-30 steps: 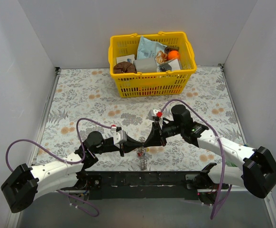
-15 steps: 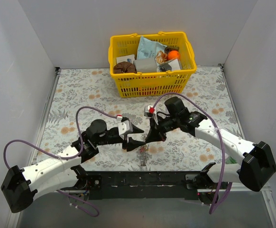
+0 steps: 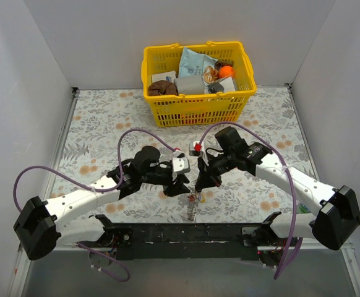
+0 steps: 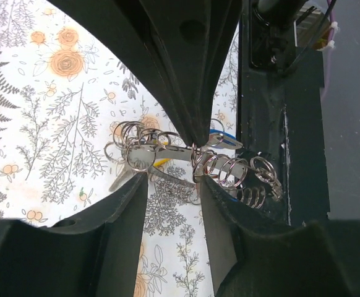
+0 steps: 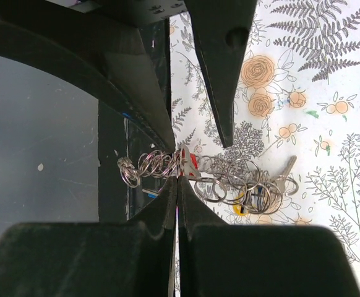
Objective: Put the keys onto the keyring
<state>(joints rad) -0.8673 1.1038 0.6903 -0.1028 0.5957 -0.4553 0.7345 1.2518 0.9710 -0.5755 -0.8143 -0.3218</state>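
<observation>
Two arms are reaching inward in the top view, left tool (image 3: 178, 184) and right tool (image 3: 198, 183) nearly meeting above the keyring (image 3: 193, 199) by the tabletop's (image 3: 106, 124) near edge. Left wrist cam: left tool's (image 4: 174, 180) hanging partly open, keys (image 4: 122, 177) lying just beyond its tips. Right wrist cam: right tool's (image 5: 177, 180) clamping tight on the keyring's (image 5: 229, 180) coils.
</observation>
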